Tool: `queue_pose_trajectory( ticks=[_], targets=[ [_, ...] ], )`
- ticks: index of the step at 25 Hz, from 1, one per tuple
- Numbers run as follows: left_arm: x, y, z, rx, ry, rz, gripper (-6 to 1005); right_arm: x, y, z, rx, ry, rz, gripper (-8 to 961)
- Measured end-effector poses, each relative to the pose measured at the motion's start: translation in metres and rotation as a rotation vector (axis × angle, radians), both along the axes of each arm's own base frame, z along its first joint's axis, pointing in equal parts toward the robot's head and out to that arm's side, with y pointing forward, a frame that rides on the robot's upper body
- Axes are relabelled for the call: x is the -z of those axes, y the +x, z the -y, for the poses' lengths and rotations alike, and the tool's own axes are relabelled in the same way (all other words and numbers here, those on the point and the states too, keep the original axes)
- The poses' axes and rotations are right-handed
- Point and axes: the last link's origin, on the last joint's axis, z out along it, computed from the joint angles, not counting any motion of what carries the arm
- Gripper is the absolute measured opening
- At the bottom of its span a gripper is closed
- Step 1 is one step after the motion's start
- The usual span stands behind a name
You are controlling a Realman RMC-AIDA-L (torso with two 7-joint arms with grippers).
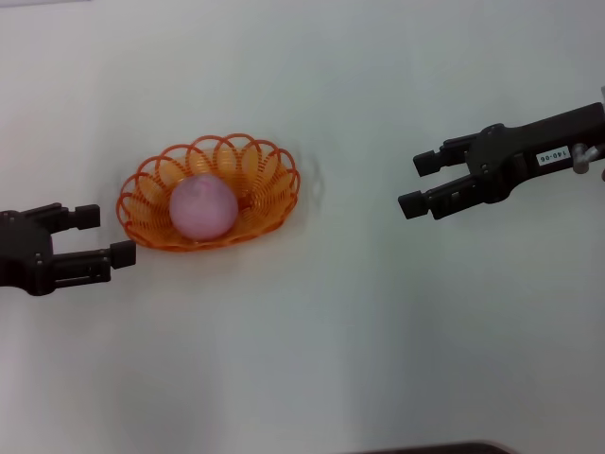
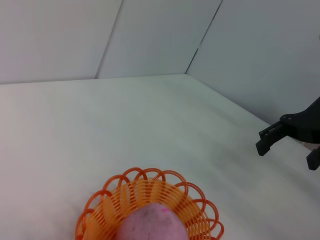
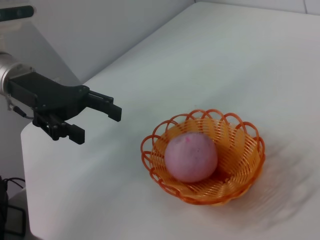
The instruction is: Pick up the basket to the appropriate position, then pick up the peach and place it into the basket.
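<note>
The orange wire-loop basket (image 1: 257, 180) stands on the white table, left of centre. The pale pink peach (image 1: 202, 209) lies inside it. Both also show in the left wrist view, basket (image 2: 197, 210) and peach (image 2: 152, 225), and in the right wrist view, basket (image 3: 240, 155) and peach (image 3: 191, 156). My left gripper (image 1: 104, 235) is open and empty, just left of the basket's rim, apart from it. It shows in the right wrist view (image 3: 97, 121) too. My right gripper (image 1: 418, 183) is open and empty, well to the right of the basket; it also appears in the left wrist view (image 2: 287, 150).
The white table (image 1: 331, 350) has walls rising behind it in the left wrist view. A table edge drops off near the left arm in the right wrist view (image 3: 25, 200). A dark edge shows at the bottom of the head view (image 1: 435, 448).
</note>
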Motion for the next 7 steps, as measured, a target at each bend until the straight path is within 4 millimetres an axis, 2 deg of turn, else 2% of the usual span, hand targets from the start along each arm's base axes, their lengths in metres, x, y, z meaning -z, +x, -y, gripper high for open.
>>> queue_pose_trajectory(
  ticks=[7],
  targets=[
    [-0.0001,0.0000,-0.0001,-0.001,0.000,0.000,877,0.0002,-0.0015,-0.0008,-0.004,0.000,-0.001,956]
  ],
)
